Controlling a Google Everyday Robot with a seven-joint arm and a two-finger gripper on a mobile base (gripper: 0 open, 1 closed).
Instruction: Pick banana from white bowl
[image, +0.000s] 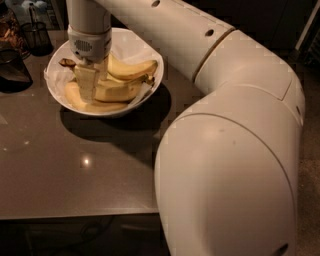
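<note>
The white bowl (55, 87) with its paper lining stands on the dark table at the back left and holds several yellow bananas. The banana's dark brown stem end (67, 63) shows just left of the gripper, and its body runs behind the gripper, mostly hidden. Two plumper bananas (131, 71) lie to the right, and a paler one (80, 101) lies along the bowl's near side. My gripper (89, 85) points straight down into the bowl among the bananas, touching them.
A black wire-mesh cup (36, 35) and dark objects (11, 70) stand at the table's back left. My arm's large white links (225, 165) fill the right side. The table's front edge (75, 214) runs across the bottom.
</note>
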